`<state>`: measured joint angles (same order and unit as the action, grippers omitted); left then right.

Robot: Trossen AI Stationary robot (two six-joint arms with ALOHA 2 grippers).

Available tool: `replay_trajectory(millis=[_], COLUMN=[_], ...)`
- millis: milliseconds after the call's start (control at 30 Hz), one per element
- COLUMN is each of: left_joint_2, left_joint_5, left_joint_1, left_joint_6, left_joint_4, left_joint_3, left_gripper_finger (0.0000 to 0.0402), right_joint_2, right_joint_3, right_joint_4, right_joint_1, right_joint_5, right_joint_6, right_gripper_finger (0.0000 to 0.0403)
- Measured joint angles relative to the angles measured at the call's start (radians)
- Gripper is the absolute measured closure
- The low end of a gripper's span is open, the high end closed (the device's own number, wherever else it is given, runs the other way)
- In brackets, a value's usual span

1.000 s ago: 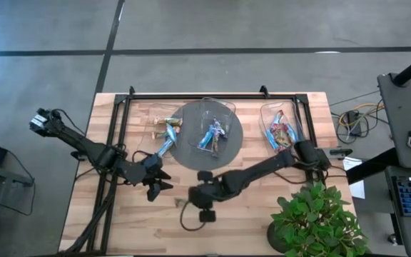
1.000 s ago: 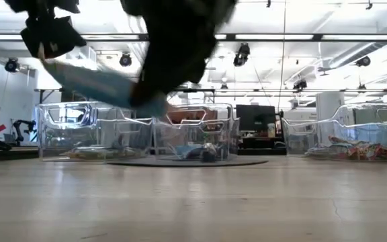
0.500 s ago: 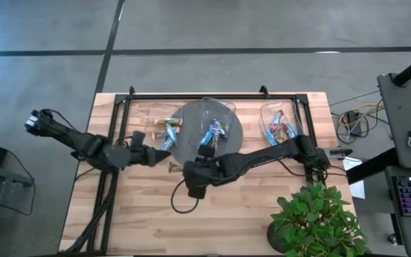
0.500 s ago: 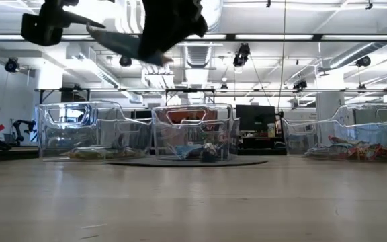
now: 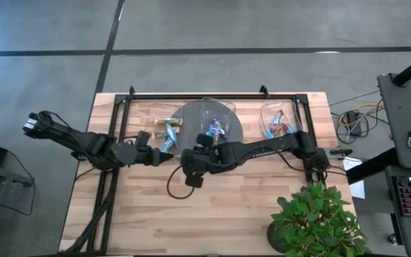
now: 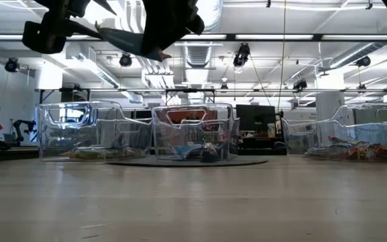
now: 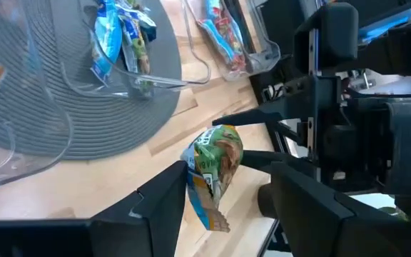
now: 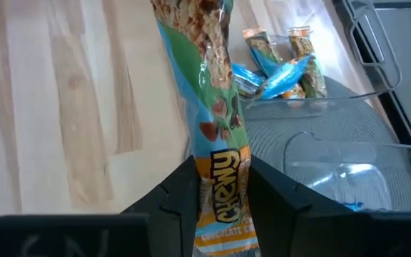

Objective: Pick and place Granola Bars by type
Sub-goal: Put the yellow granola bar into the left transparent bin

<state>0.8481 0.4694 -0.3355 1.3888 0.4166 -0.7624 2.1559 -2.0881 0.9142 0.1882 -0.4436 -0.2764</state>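
Blue-green Chewy granola bar sits pinched in my right gripper; my left gripper gapes wide around its other end.

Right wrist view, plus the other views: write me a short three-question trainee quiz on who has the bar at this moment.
1. True or false: the right pincer is shut on a granola bar.
2. Pick one. The left pincer is: A) open, its fingers either side of the bar's end; B) clamped on the bar; C) reaching into a bin.
3. Fill in: the middle clear bin stands on a round grey ___.

Key: 1 true; 2 A; 3 mat.
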Motion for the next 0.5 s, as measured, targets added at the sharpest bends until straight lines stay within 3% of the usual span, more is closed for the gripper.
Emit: replay_trajectory(millis=[500], left_joint_2=[0.070], left_joint_5=[-0.004], left_joint_1=[0.023], left_joint_6=[-0.013], left_joint_4=[-0.034], left_joint_3=[0.000], left_gripper_finger=[0.0216], right_joint_2=[0.000], right_joint_3=[0.000], right_joint_4=[-0.018], right_joint_1=[-0.006], right_joint_5=[0.007], right_joint_6=[0.025], right_gripper_finger=[0.0307])
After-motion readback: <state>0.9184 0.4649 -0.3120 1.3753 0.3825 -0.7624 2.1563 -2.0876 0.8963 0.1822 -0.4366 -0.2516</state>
